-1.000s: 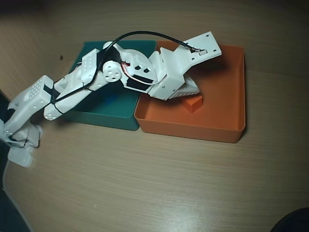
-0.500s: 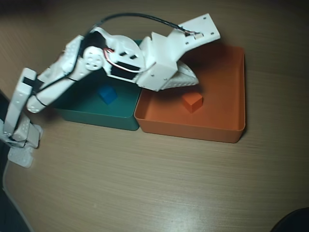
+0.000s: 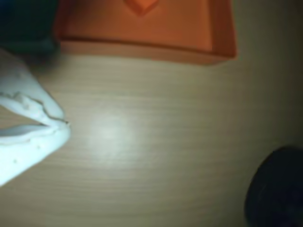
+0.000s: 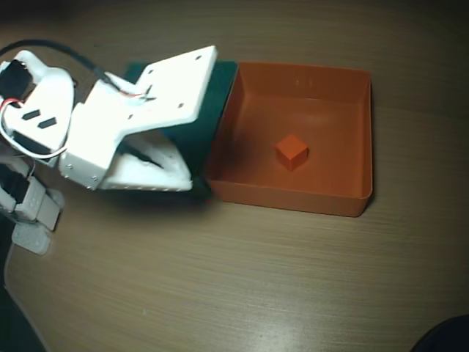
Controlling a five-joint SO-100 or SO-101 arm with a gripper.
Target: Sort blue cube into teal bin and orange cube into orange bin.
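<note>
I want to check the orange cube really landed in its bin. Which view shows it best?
The overhead view: the whole orange cube sits on the orange bin's floor, clear of the walls. The wrist view catches only the cube's blurred lower part at the top edge.

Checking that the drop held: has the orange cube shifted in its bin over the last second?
No. In the overhead view the orange cube sits at the same spot inside the orange bin, near its middle.

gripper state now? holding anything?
Gripper: closed, jaws meet at the tips, nothing between them. Orange cube sits loose in the orange bin.
</note>
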